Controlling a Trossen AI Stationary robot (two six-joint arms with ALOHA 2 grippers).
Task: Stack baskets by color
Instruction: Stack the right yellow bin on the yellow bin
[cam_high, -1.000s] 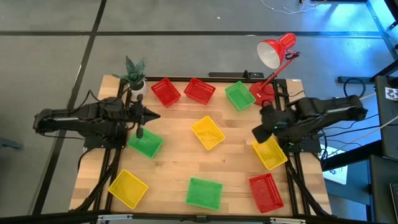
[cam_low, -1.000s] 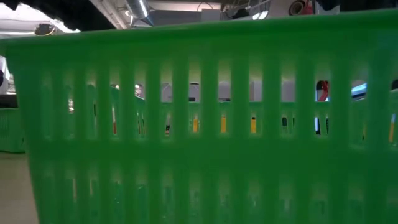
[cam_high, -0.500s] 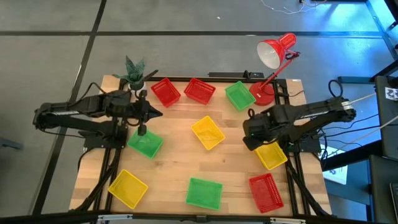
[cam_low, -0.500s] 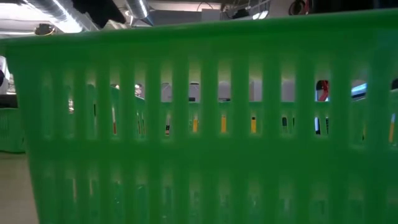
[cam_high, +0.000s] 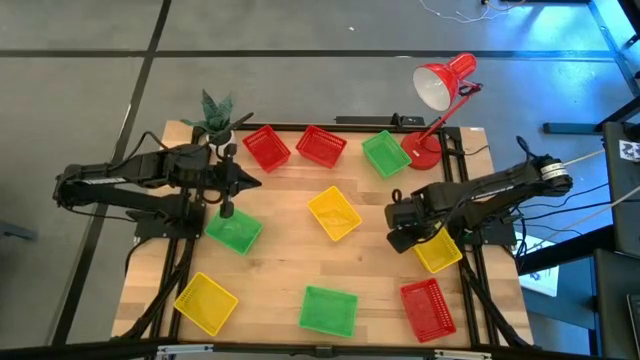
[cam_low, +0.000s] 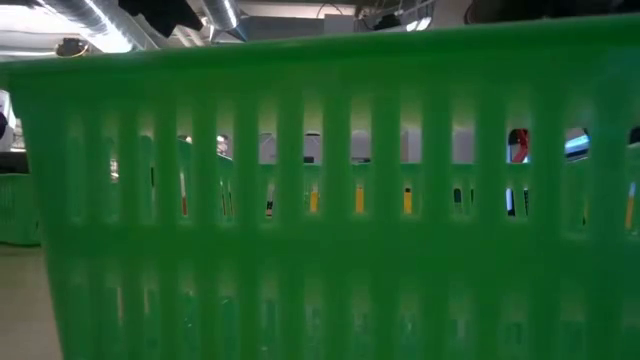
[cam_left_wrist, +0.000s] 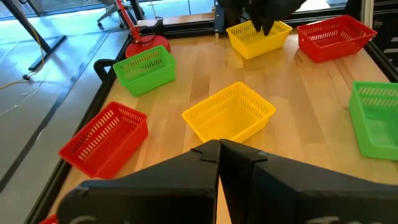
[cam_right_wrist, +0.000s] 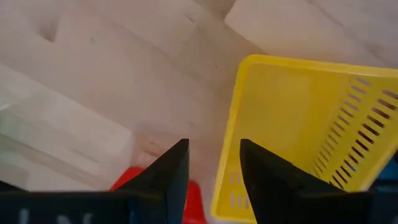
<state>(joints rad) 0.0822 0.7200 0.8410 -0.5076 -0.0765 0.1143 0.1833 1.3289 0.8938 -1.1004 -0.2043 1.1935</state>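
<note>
Nine baskets lie spread on the table. In the high view my right gripper (cam_high: 408, 232) points down, open, over the left rim of the yellow basket (cam_high: 441, 252) by the right edge. In its wrist view the fingers (cam_right_wrist: 214, 165) stand to either side of that basket's wall (cam_right_wrist: 229, 143) without touching it. My left gripper (cam_high: 241, 183) is shut and holds nothing, above the table's far left, next to a green basket (cam_high: 233, 230). Another yellow basket (cam_high: 333, 213) rests on its bottom at the table's middle.
Two red baskets (cam_high: 265, 147) (cam_high: 321, 145) and a green basket (cam_high: 385, 153) line the far edge. A yellow (cam_high: 205, 302), a green (cam_high: 328, 310) and a red basket (cam_high: 428, 308) lie along the near edge. A red lamp (cam_high: 440, 85) and a potted plant (cam_high: 216, 118) stand at the far corners.
My right gripper has come down toward the yellow basket at the right edge, shifting toward the table's left and tipping to point downward; it has stayed open. My left gripper has risen a little. No basket has moved.
</note>
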